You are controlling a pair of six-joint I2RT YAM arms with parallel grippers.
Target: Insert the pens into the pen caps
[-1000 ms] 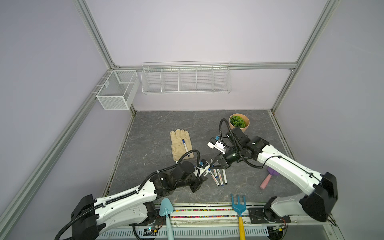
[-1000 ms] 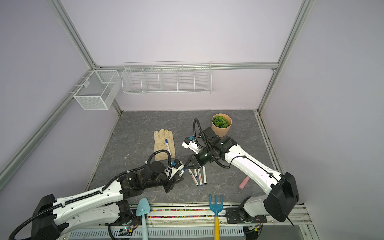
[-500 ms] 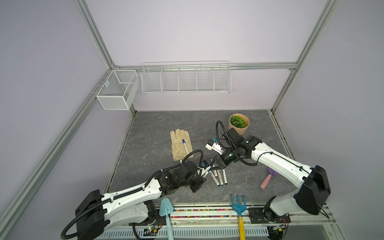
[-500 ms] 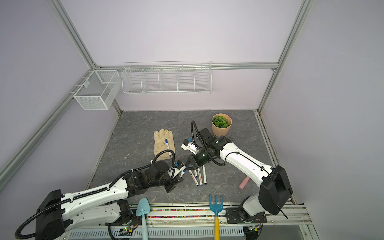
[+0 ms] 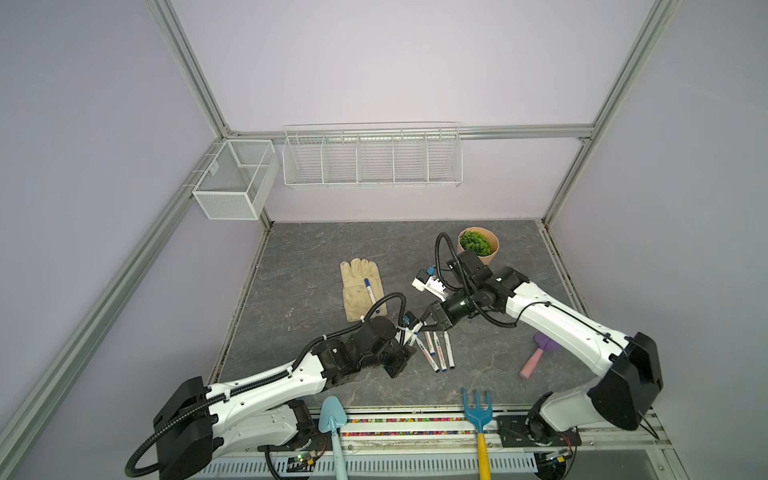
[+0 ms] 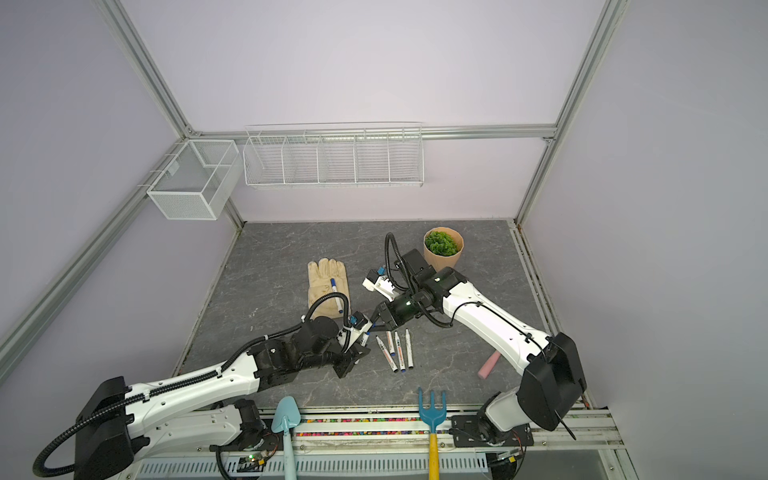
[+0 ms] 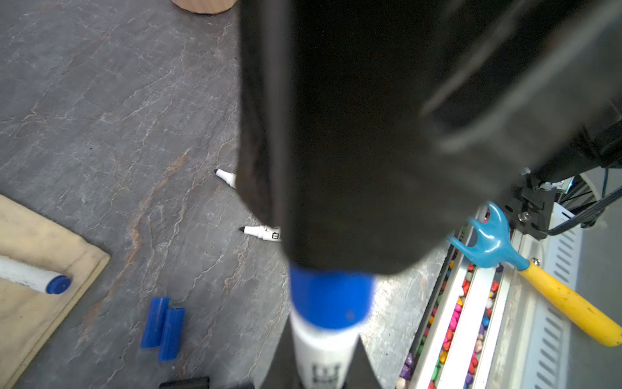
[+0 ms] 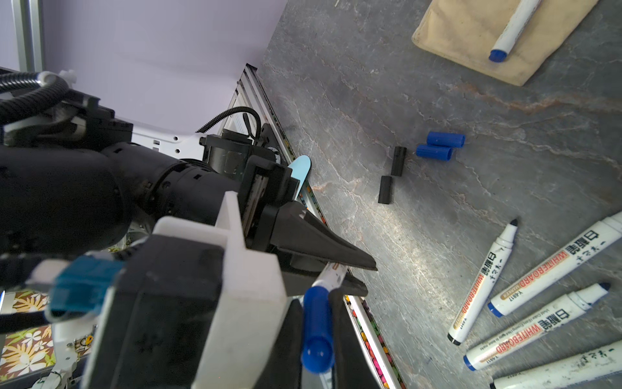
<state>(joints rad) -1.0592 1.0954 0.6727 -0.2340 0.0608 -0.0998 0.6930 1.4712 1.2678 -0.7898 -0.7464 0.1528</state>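
Note:
My left gripper (image 7: 323, 363) is shut on a white pen (image 7: 323, 353), low over the table near its front. My right gripper (image 8: 316, 313) is shut on a blue pen cap (image 8: 316, 333), which sits over that pen's tip. In both top views the two grippers meet tip to tip, left gripper (image 5: 409, 337) and right gripper (image 5: 429, 318). Several uncapped pens (image 5: 434, 353) (image 8: 481, 283) lie side by side just right of them. One capped pen (image 5: 370, 293) rests on the glove. Two loose blue caps (image 8: 437, 146) and two black caps (image 8: 392, 175) lie on the table.
A tan glove (image 5: 361, 286) lies behind the left gripper and a potted plant (image 5: 478, 245) behind the right arm. A pink and purple trowel (image 5: 536, 357) lies at the right. A blue rake (image 5: 478, 411) and a teal shovel (image 5: 332, 419) sit on the front edge.
The right gripper has moved left and closer to the left gripper, bringing the blue cap up against the pen. The left arm has barely shifted.

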